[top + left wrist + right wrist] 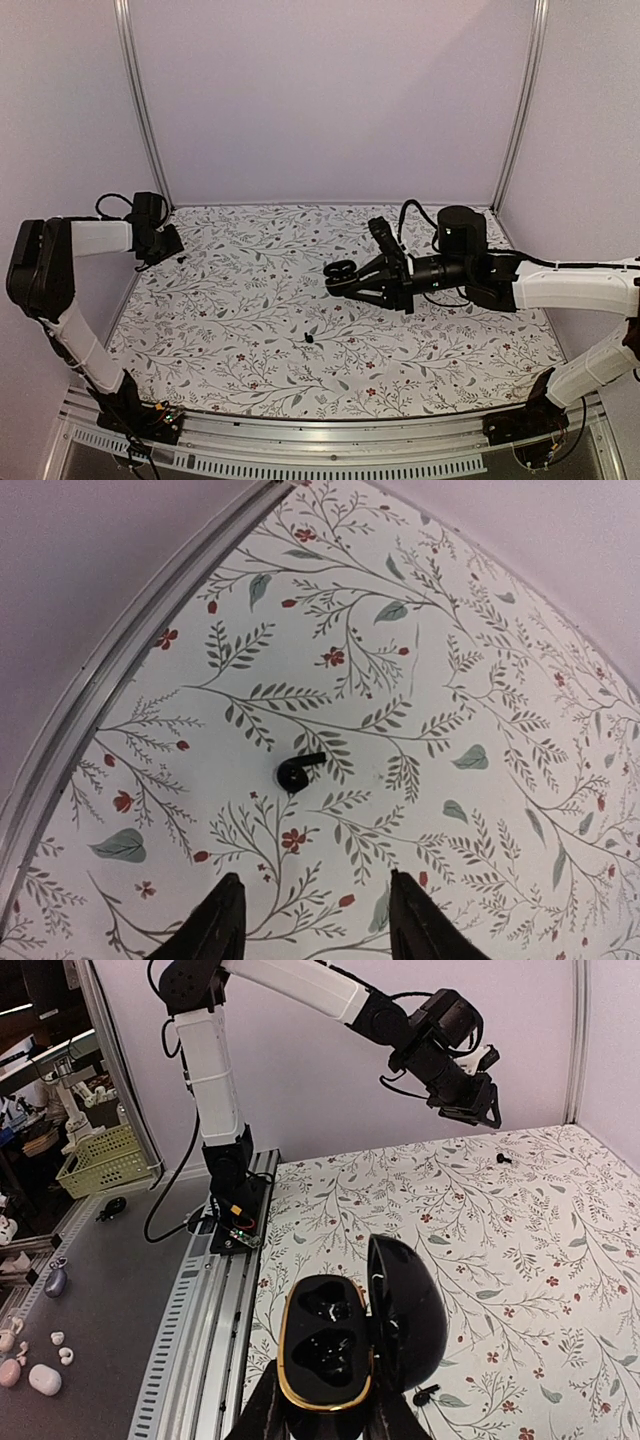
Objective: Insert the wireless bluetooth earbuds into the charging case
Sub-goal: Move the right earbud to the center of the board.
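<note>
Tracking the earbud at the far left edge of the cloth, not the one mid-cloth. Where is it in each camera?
Top external: earbud at the far left edge of the cloth, near the back corner.
Left wrist: earbud mid-picture, ahead of the open left gripper.
Right wrist: earbud upper right, tiny, just below that gripper.
Shared landmark: the left gripper, close to it in all three.

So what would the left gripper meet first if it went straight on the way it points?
Probably the earbud on the patterned cloth, lying ahead between the fingers of the left gripper; depth is unclear.
</note>
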